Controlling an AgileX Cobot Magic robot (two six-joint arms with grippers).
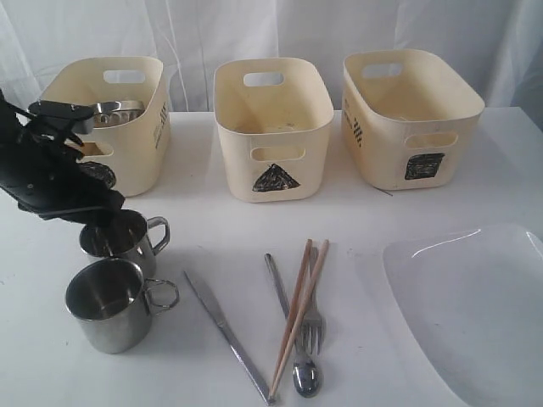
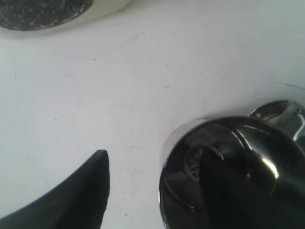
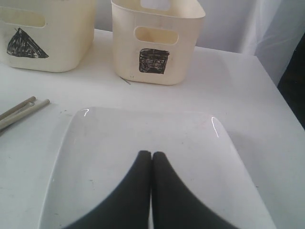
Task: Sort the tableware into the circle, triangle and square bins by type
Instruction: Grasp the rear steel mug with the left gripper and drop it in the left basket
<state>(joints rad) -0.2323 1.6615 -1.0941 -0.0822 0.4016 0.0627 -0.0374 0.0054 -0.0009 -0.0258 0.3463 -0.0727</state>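
Your left end effector (image 2: pixel 156 160) stands wide, one finger inside the rear mug (image 1: pixel 136 246) and the other outside it (so nothing is held yet). If you close off-centre, the smooth steel wall may slip or tip and knock the front mug (image 1: pixel 106 305) just beside it. Lift too low and it could catch the circle bin (image 1: pixel 140 144). The right end effector (image 3: pixel 151 160) hangs pinched together over the plate (image 3: pixel 119 138). The tabletop (image 1: pixel 212 195) is plain white, with white drapes (image 1: pixel 339 25) at the back.
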